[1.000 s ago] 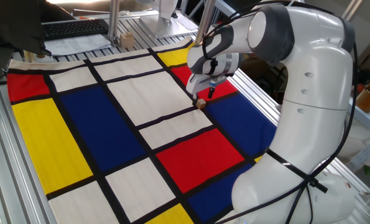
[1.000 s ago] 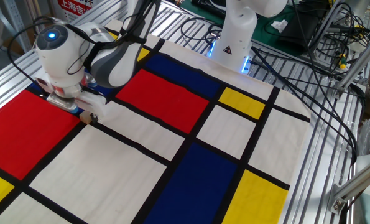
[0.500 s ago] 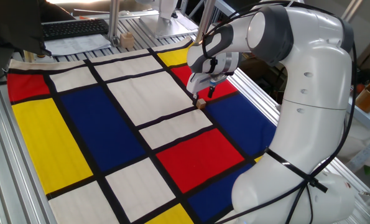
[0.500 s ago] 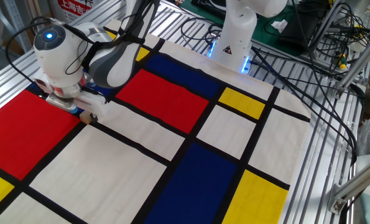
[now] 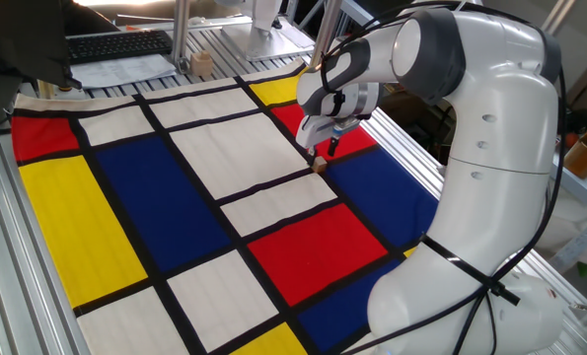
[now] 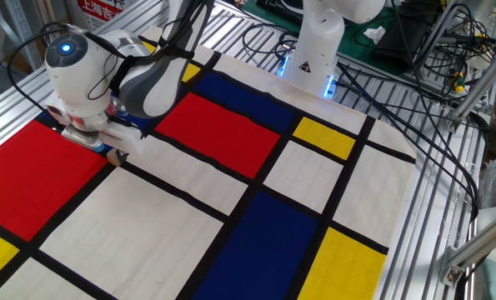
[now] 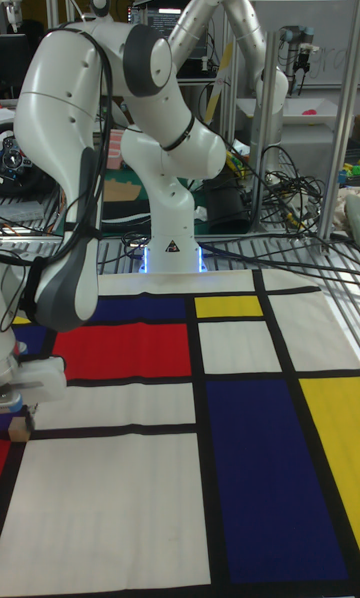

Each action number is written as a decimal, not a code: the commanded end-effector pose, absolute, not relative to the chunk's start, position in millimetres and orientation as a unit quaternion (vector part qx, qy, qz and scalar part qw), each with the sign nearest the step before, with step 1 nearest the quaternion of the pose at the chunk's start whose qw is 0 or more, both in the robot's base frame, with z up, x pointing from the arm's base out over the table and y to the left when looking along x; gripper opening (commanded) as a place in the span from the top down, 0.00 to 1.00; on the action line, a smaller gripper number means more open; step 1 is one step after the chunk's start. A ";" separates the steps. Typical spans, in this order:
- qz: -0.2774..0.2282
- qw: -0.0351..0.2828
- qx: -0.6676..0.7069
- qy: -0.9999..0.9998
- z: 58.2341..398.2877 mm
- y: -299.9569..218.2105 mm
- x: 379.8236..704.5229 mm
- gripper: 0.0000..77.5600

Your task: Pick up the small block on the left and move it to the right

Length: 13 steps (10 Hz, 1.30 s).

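The small block (image 5: 320,165) is a tiny tan wooden cube at the black line between the white and blue patches, at the cloth's far right in this view. My gripper (image 5: 322,158) points down over it, its fingers open on either side of the cube. From the other side the gripper (image 6: 119,154) stands at the left edge of the mat, and the small block (image 6: 122,156) barely shows under the hand. In the tall view the small block (image 7: 20,425) sits below the gripper (image 7: 18,418) at the far left.
A mat of red, blue, yellow and white patches (image 5: 175,197) covers the table. A bigger pale wooden piece (image 5: 202,64) stands beyond the mat's far edge, near a keyboard (image 5: 120,43). Cables (image 6: 398,67) lie beside the robot base (image 6: 314,58).
The gripper and the cube between its fingers have not moved; the scene is the same.
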State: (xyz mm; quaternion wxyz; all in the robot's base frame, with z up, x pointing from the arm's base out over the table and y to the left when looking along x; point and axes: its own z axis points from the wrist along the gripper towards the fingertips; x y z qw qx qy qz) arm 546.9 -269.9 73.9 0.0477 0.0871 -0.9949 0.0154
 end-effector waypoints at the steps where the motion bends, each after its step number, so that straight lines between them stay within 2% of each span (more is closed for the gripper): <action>1: 0.016 0.046 0.087 -0.995 75.3 -270.6 547.7 0.99; 10: 0.016 0.046 0.087 -0.995 75.3 -270.6 547.7 0.99; 11: 0.015 0.073 0.075 -0.994 82.8 -255.1 554.8 0.99; 13: 0.015 0.073 0.075 -0.994 85.8 -252.6 556.0 0.99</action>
